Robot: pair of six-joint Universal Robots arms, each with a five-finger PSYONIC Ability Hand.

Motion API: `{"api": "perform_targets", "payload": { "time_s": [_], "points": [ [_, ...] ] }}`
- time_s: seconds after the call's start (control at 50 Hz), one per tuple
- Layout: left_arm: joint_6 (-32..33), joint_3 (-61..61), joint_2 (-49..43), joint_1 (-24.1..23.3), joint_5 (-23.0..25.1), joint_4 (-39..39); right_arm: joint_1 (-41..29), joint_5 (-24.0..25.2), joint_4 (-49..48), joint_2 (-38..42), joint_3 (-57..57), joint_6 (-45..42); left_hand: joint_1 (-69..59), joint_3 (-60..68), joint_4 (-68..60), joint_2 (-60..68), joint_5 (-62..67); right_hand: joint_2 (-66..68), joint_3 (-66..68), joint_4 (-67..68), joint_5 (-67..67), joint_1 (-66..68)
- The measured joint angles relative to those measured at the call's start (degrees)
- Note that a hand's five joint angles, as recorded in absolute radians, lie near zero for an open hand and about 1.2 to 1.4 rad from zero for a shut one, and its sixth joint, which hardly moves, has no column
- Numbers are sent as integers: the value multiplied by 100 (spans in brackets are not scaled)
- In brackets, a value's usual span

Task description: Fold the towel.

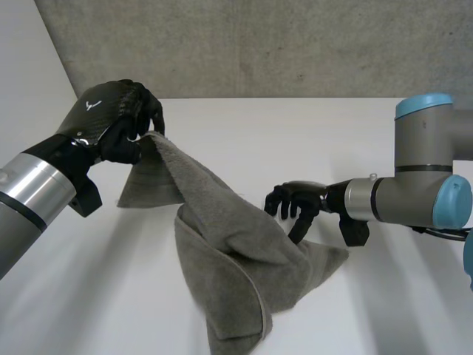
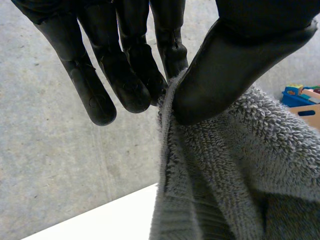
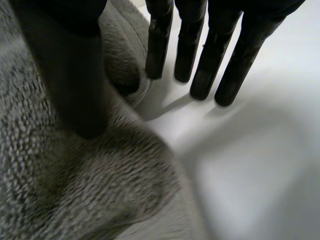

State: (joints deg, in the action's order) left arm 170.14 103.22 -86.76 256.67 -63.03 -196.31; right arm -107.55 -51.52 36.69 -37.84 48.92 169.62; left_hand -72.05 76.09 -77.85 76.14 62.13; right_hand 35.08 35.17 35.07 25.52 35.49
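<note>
Now | left robot hand (image 1: 118, 118) pinches towel (image 1: 236, 251) corner (raised) | right robot hand (image 1: 299, 196) straight-fingered at its edge

- The towel (image 1: 222, 251) hangs as a slanted sheet from the raised left hand (image 1: 114, 118) down to the table (image 1: 399, 296), blocking the straight way between the two hands.
- Past the fingertips of the right hand (image 1: 299, 198), the table is bare.
- On the right hand's thumb side, bunched towel crowds in.
- Below the left hand, beside the hanging cloth, the table is bare.
- Beyond the left hand, concrete floor lies past the table's far side.
</note>
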Motion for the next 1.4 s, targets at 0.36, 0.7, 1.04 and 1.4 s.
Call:
{"api": "perform_targets", "payload": {
  "time_s": [0.36,0.7,1.04,1.4],
  "points": [
    [11,-825,-894,140,16,-30,-7,582,25,-483,-558,347,0,13,-1,10,1,3986,4089,4136,4140,4097],
    [-35,-3789,-2403,-46,-70,994,-312,-1012,576,228,-3572,-45,-16,19,-3,32,0,-2085,-2053,-2017,-2208,-2012],
    [-13,-1805,-1658,101,19,702,-80,-936,-61,-310,10,-688,-16,20,-4,33,0,-2087,-2106,-2055,-2192,-2078],
    [-14,-1485,-1462,173,19,537,-290,-986,-346,-520,1000,-708,-16,21,-5,33,0,-752,-728,-717,-709,-792]
  ]
}}
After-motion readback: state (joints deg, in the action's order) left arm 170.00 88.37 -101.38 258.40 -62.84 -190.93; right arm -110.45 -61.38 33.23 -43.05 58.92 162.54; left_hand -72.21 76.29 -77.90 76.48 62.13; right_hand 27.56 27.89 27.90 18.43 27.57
